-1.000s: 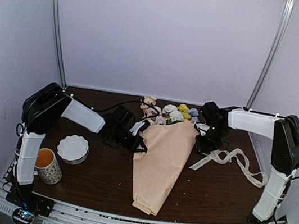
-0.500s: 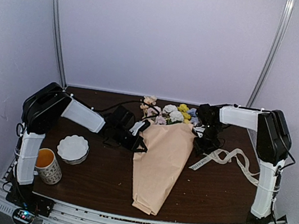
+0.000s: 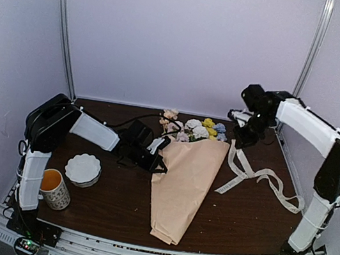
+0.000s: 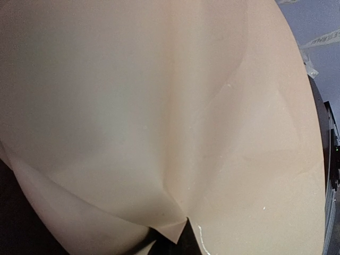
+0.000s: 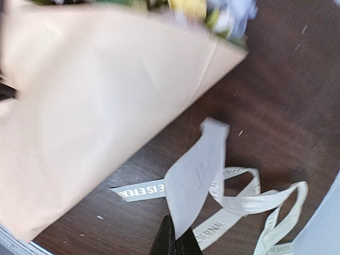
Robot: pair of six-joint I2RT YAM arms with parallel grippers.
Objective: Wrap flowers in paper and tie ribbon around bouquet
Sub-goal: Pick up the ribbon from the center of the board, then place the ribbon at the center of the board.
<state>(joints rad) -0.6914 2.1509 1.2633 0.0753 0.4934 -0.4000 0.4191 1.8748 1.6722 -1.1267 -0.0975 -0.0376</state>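
Note:
The bouquet [image 3: 184, 181] lies on the dark table, a peach-tan paper cone with its point toward the near edge. The flowers [image 3: 194, 128] stick out of its far end with pastel heads. My left gripper [image 3: 157, 162] is shut on the cone's left paper edge; in the left wrist view the paper [image 4: 159, 117] fills almost everything above the dark fingertips [image 4: 171, 248]. My right gripper [image 3: 240, 139] hangs raised above the table beside the flower heads, shut on one end of the ribbon [image 3: 259, 177]. The cream ribbon [image 5: 199, 170] with dark lettering rises into the right gripper [image 5: 175, 241]; the remainder lies looped on the table.
A white scalloped bowl [image 3: 83, 169] and a patterned cup [image 3: 55, 188] of orange liquid stand at the near left. White walls close in the table on three sides, with the right wall close to the ribbon loops [image 3: 288, 199].
My right gripper closed on the ribbon end near the bouquet's upper right corner, then rose up and back, lifting that end off the table. The left arm and bouquet stayed still.

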